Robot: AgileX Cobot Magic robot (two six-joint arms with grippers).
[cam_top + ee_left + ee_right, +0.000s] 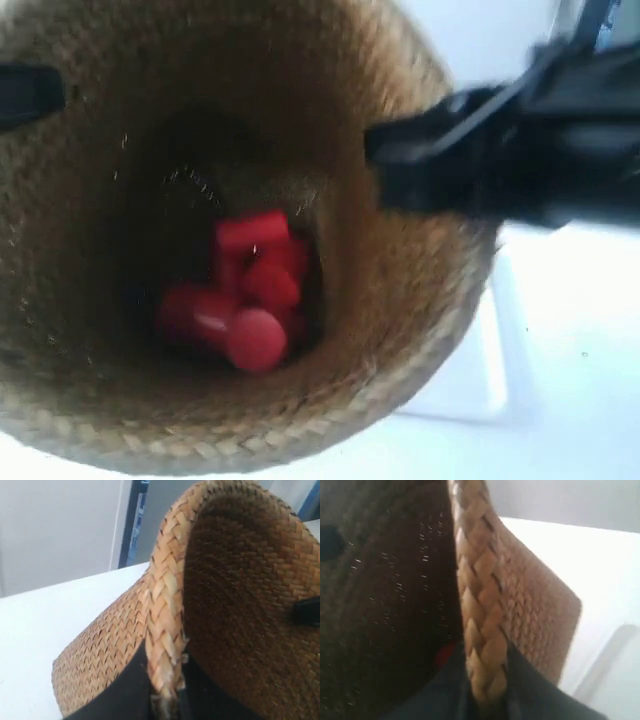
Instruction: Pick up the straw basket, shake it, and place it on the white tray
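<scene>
Probable shake step: left gripper and right gripper clamped the straw basket by its rim, red cylinders inside; next, centred lowering onto the white tray.

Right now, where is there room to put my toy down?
Bare table lies beyond the white tray, past the rim of the straw basket, and beside its outer wall. The basket's bottom is crowded with red pieces, and the left gripper and right gripper pinch its rim.
</scene>
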